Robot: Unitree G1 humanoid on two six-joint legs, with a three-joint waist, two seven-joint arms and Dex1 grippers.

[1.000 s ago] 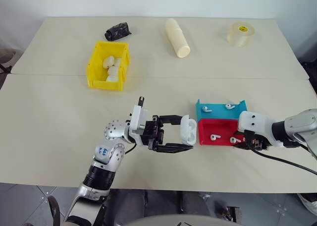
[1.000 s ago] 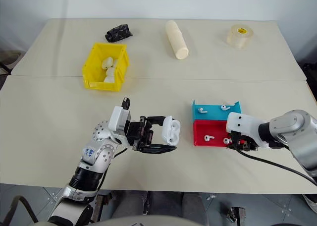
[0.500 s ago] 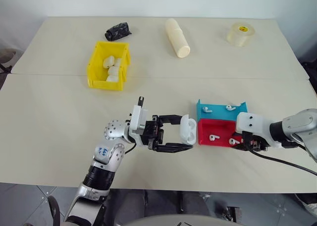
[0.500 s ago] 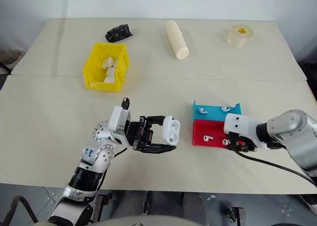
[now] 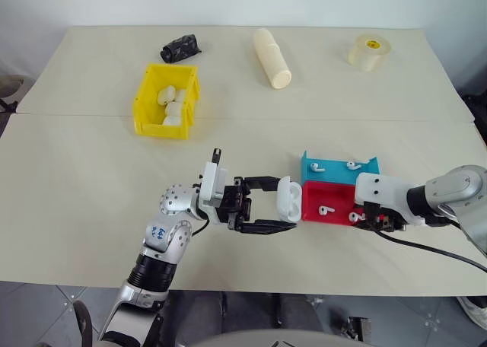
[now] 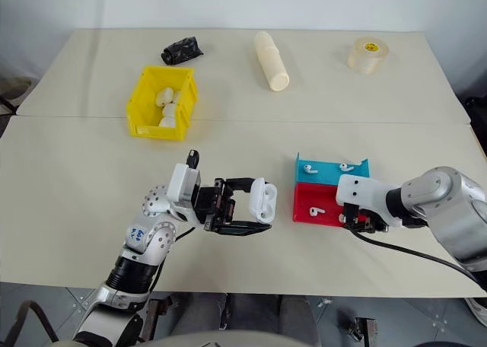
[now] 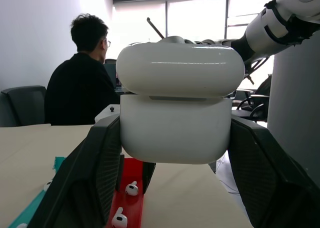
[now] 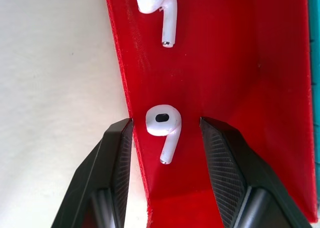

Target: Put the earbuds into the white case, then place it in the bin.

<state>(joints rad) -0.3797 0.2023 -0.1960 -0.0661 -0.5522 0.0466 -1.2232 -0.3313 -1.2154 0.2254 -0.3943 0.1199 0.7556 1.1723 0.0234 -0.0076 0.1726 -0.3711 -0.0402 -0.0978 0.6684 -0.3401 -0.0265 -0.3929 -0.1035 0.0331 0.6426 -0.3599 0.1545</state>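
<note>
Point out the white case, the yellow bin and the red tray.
white case (image 7: 181,113): left wrist view, front of its lower half, held in the left claw.
yellow bin (image 5: 161,126): left eye view, its near wall.
red tray (image 8: 220,63): right wrist view, bare floor beside the earbuds.

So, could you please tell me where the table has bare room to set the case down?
Bare table lies left of the left gripper, below the yellow bin, and between bin and blue tray. Crowded around the red tray, where the right gripper works.
</note>
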